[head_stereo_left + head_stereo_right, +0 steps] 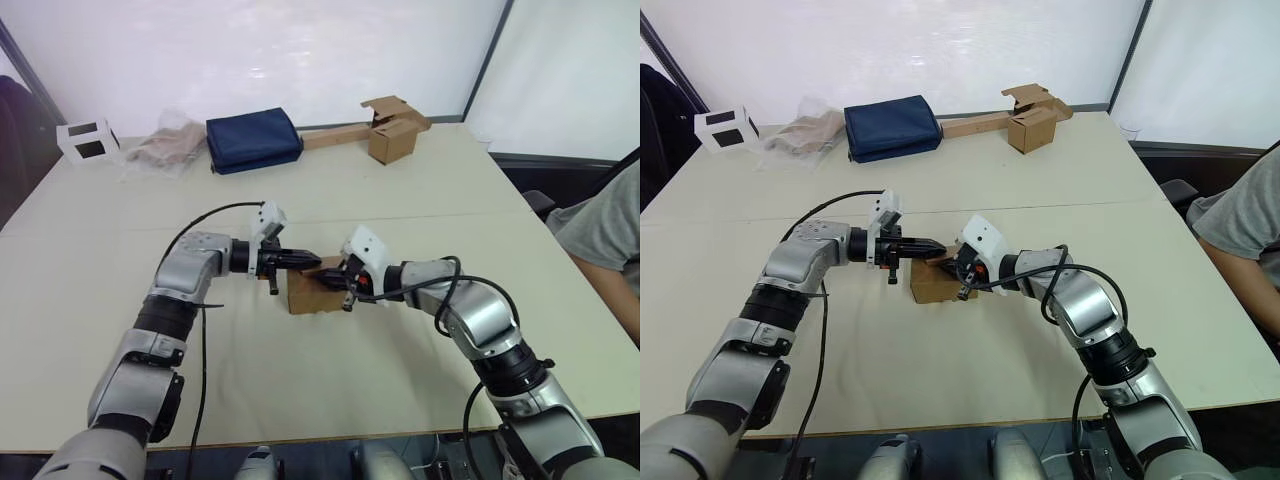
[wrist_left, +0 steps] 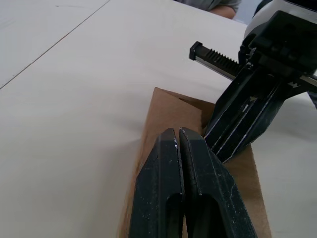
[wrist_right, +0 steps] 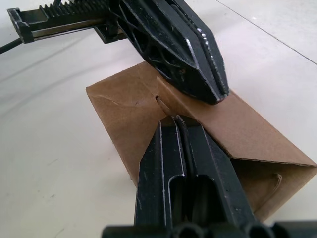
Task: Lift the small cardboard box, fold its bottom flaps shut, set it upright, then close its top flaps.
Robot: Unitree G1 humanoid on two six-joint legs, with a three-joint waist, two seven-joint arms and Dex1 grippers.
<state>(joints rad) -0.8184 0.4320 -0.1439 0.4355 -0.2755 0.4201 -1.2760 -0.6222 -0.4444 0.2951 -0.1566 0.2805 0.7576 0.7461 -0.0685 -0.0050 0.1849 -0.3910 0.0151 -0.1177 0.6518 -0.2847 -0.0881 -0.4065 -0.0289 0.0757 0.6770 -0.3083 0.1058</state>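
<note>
Pressing down from opposite sides, both arms meet over the small cardboard box (image 1: 308,291), which sits on the surface (image 1: 400,220) near the middle, just ahead of the robot. The left gripper (image 1: 305,260) comes in from 9 o'clock with its fingers pressed together, tips on the box's upper face. The right gripper (image 1: 333,281) comes from 3 o'clock, fingers likewise pressed together and holding nothing, its tip at the flap seam beside the left one. Closed fingers make a blunt pusher, so the pose looks meant to keep the uppermost flaps (image 3: 198,111) flat; whether these are the bottom or the top ones I cannot tell. The box stands with that flap end facing up, and seems slightly longer from 9 to 3 o'clock. At 12 o'clock, well apart, lie a navy pouch (image 1: 253,140) and another brown box (image 1: 392,135).
</note>
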